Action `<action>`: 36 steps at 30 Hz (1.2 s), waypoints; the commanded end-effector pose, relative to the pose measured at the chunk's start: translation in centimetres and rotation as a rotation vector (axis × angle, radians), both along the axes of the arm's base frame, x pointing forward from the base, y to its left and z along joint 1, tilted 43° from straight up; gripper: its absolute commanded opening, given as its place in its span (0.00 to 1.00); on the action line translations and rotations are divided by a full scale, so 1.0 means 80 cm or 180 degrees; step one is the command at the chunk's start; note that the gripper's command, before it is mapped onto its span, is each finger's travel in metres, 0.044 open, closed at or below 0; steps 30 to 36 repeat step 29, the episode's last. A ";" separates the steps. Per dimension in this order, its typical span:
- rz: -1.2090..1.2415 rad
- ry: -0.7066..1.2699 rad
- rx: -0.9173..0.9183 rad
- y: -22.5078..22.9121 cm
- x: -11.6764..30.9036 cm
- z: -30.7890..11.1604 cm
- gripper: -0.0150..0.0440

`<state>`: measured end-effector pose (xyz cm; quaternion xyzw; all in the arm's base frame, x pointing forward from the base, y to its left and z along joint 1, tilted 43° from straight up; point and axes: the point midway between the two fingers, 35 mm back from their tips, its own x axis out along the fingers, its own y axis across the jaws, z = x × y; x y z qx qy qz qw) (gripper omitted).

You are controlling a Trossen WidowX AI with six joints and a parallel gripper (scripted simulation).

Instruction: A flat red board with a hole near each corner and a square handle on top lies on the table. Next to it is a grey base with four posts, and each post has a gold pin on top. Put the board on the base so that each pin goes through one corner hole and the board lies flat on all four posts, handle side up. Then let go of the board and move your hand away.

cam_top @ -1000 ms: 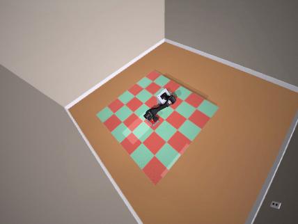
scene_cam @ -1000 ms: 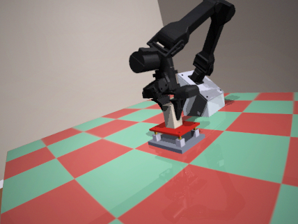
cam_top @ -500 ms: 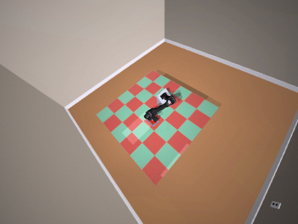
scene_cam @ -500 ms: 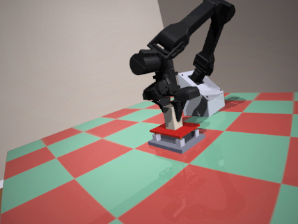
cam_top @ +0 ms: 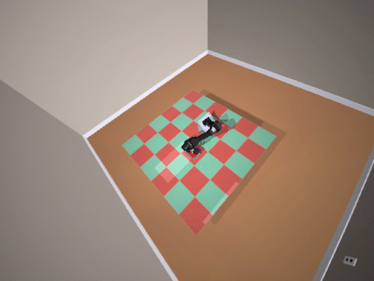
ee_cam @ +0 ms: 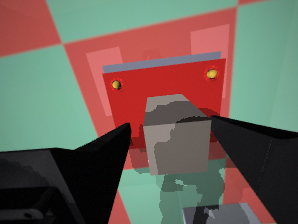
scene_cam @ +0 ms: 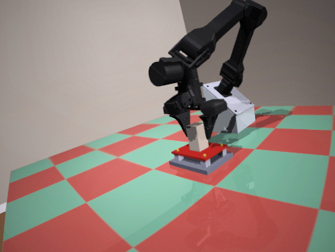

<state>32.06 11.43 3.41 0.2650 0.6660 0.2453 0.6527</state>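
The red board (cam_top: 193,154) (scene_cam: 188,152) (ee_cam: 135,110) sits on the grey base (scene_cam: 207,169) (ee_cam: 165,62), pins showing through the holes we can see. Our claw (scene_cam: 197,131) (ee_cam: 169,123) is released, fingers at nine and three o'clock around the handle (scene_cam: 199,138) (ee_cam: 176,147) in the wrist view. We should rise straight, touching neither side; the arm (cam_top: 203,137) (scene_cam: 219,33) arches over, wrist pointing down.

Handle (scene_cam: 198,138) (ee_cam: 177,147) upright between parted jaws

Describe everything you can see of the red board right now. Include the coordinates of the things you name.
The red board (scene_cam: 188,151) (ee_cam: 130,107) is a thin, flat rectangular plate, plain red. A beige block handle (scene_cam: 198,138) (ee_cam: 176,147) stands upright on its top. It lies level on the grey base's posts (scene_cam: 207,162), with gold pins (scene_cam: 204,155) (ee_cam: 116,84) showing through three visible corner holes. The open gripper (scene_cam: 197,135) (ee_cam: 169,123) straddles the handle without gripping it.
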 end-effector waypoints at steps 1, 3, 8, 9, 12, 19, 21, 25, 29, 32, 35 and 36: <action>0.0003 -0.0006 -0.0004 -0.007 0.001 0.007 1.00; 0.0002 -0.0006 -0.0006 -0.017 0.001 0.018 1.00; 0.0002 -0.0006 -0.0005 -0.034 0.001 0.036 1.00; 0.0002 -0.0006 -0.0005 -0.034 0.001 0.036 1.00; -0.0002 0.0000 -0.0005 -0.042 0.000 0.044 1.00; -0.0015 0.0021 0.0004 -0.068 -0.004 0.074 1.00; -0.0015 0.0021 0.0004 -0.068 -0.004 0.074 1.00; -0.0015 0.0021 0.0004 -0.068 -0.004 0.074 1.00; -0.0015 0.0021 0.0004 -0.068 -0.004 0.074 1.00; -0.0015 0.0021 0.0004 -0.068 -0.004 0.074 1.00; -0.0015 0.0021 0.0004 -0.068 -0.004 0.074 1.00; -0.0015 0.0021 0.0004 -0.068 -0.004 0.074 1.00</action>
